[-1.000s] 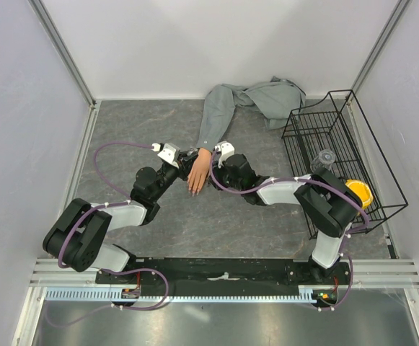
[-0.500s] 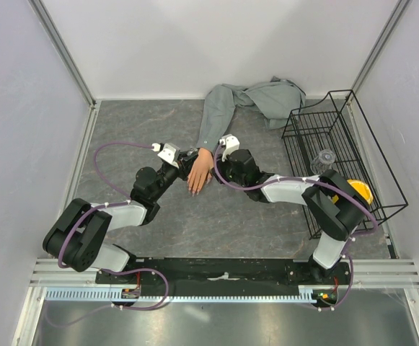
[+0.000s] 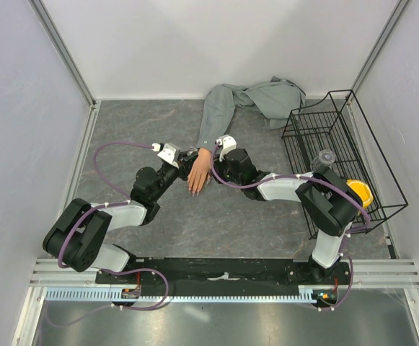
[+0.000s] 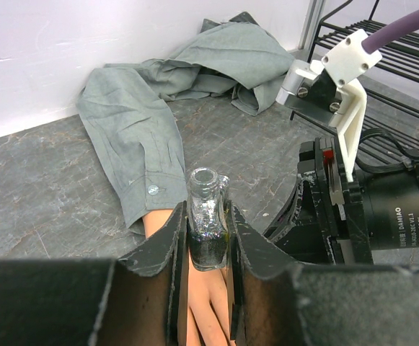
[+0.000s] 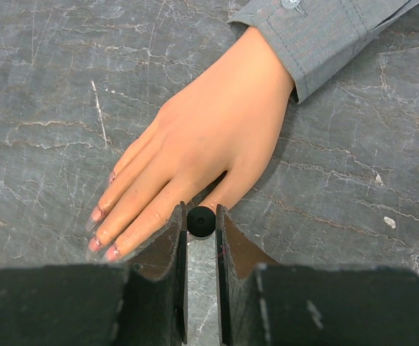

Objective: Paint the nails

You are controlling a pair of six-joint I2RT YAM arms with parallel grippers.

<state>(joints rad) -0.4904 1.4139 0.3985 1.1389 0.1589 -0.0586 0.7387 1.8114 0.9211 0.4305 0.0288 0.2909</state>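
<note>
The peach mannequin hand (image 3: 199, 173) (image 5: 202, 137) lies palm down on the grey table, its grey sleeve (image 5: 324, 36) running back. Pinkish nails (image 5: 95, 215) show on the fingers in the right wrist view. The thumb tip is hidden behind the black brush cap (image 5: 201, 222). My right gripper (image 5: 201, 218) (image 3: 215, 167) is shut on that cap, right at the thumb's end. On the hand's other side, my left gripper (image 4: 208, 216) (image 3: 186, 164) is shut on a small uncapped glass bottle (image 4: 208, 227) of clear polish, held upright above the hand.
A crumpled grey shirt (image 3: 267, 97) lies at the back of the table. At the right stands a black wire basket (image 3: 306, 122) holding a clear jar (image 3: 326, 158) and something yellow (image 3: 359, 191). White walls close in the table.
My right wrist has shifted slightly toward the back of the table beside the hand. The left arm and the bottle have not moved.
</note>
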